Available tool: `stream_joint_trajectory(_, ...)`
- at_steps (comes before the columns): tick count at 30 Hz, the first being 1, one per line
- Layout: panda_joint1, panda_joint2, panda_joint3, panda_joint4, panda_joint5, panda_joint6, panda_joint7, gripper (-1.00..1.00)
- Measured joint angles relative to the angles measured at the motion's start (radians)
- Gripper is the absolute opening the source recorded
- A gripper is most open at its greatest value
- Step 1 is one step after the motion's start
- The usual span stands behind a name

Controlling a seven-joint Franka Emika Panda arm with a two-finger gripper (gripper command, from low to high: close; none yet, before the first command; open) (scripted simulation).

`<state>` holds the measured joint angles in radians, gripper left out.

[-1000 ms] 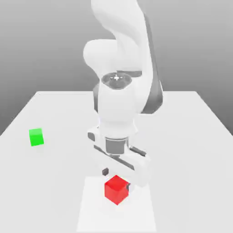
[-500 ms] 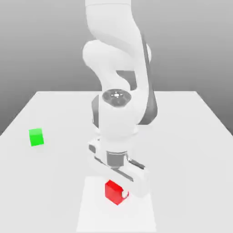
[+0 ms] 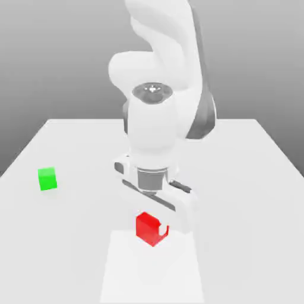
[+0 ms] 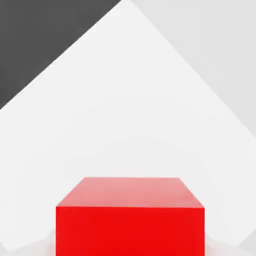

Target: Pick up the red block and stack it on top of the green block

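Pincer [image 3: 152, 228] closed on the red block [image 3: 148, 227]: in the exterior view the cube sits between the two fingers, one white fingertip [image 3: 163, 230] curling around its face on the exterior view's right, the other hidden behind the cube. The block hangs directly beneath the white hand, clear of the desk [image 3: 249, 178], above the paler rectangular patch near the desk's front edge. In the hand view the red block [image 4: 130, 217] shows its top face and one side face squarely, with the paler patch [image 4: 130, 100] spreading out behind it to a corner. The green block [image 3: 47, 179] rests on the desk close to the edge at the exterior view's left, well apart from the pincer and the red block.
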<state>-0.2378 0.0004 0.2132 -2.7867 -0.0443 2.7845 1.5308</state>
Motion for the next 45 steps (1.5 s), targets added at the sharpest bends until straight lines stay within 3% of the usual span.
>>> stream_joint_trajectory(3,0.023,-0.015,-0.096,-0.009,-0.056,-0.012,0.007,-1.0)
stream_joint_trajectory(5,-0.072,-0.026,-0.153,-0.014,-0.093,-0.019,0.011,-1.0)
stream_joint_trajectory(23,-0.402,-0.157,-0.382,-0.064,-0.269,-0.085,-0.072,-1.0)
stream_joint_trajectory(39,-0.624,-0.263,-0.638,-0.117,-0.268,-0.122,-0.253,-1.0)
stream_joint_trajectory(43,-0.661,-0.273,-0.707,-0.13,-0.243,-0.123,-0.314,-1.0)
stream_joint_trajectory(45,-0.631,-0.241,-0.739,-0.131,-0.184,-0.097,-0.362,-1.0)
